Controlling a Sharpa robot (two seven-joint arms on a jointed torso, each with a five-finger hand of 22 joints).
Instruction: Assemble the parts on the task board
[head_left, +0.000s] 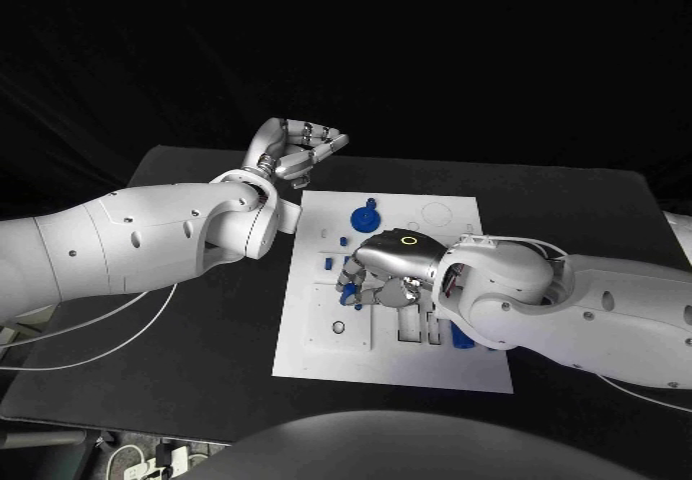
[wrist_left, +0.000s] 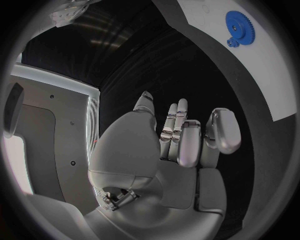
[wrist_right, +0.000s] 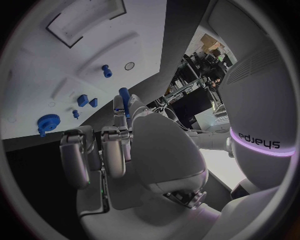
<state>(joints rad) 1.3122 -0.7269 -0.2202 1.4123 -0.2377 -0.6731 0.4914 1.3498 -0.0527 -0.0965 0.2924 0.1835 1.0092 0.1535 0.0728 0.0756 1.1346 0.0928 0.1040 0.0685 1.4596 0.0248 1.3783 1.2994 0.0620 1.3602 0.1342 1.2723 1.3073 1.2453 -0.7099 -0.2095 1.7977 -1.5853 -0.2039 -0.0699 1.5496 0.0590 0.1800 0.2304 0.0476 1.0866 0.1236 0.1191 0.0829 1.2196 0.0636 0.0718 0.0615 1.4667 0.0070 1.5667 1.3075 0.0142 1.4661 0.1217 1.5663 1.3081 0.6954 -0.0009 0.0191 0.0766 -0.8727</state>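
Right robot hand (wrist_right: 125, 145) pinches blue peg (wrist_right: 124, 95); head view hides grip.

White board (head_left: 433, 372) flat on the table, under the right hand (head_left: 387, 272). Blue gear (head_left: 365, 217) lies flat on it just beyond that hand, toward the left hand (head_left: 294, 148). Small blue pieces (head_left: 330, 264) beside the right hand's fingers; one blue peg (wrist_right: 124, 95) stands at its fingertips.
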